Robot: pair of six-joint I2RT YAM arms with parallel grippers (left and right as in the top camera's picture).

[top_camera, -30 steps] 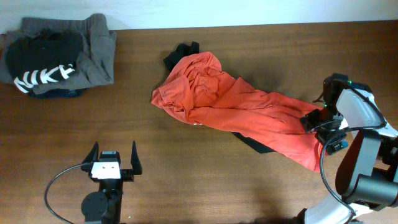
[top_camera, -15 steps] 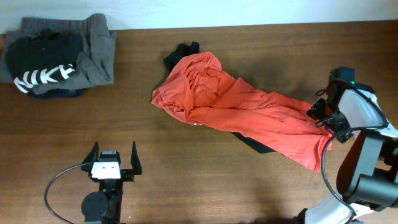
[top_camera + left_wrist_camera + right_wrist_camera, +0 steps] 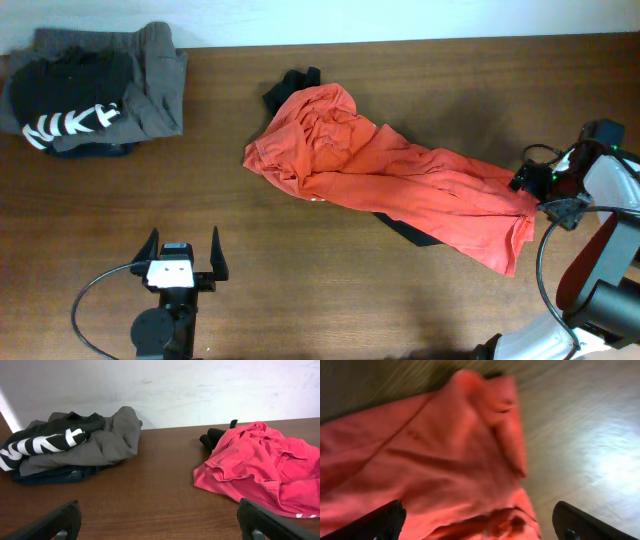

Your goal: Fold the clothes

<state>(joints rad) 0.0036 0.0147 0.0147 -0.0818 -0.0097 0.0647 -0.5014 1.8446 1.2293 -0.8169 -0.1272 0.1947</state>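
The red-orange shirt [image 3: 390, 175] lies crumpled and stretched diagonally from the table's middle to the right. It also shows in the left wrist view [image 3: 255, 465] and fills much of the right wrist view [image 3: 445, 460]. My right gripper [image 3: 545, 190] is at the shirt's right end, open. Its fingers stand wide apart over the fabric edge [image 3: 480, 520], which lies loose between them. My left gripper [image 3: 182, 255] is open and empty near the front left, far from the shirt [image 3: 160, 525].
A black garment [image 3: 290, 85] pokes out behind the shirt, and more dark fabric [image 3: 405, 230] shows under its front edge. A pile of grey and black clothes with white lettering [image 3: 90, 90] sits at the back left [image 3: 75, 445]. A white wall stands behind the table.
My right gripper has moved back and slightly right, from over the shirt's end to just past its edge. The shirt's right end has not shifted. The left arm has not moved.
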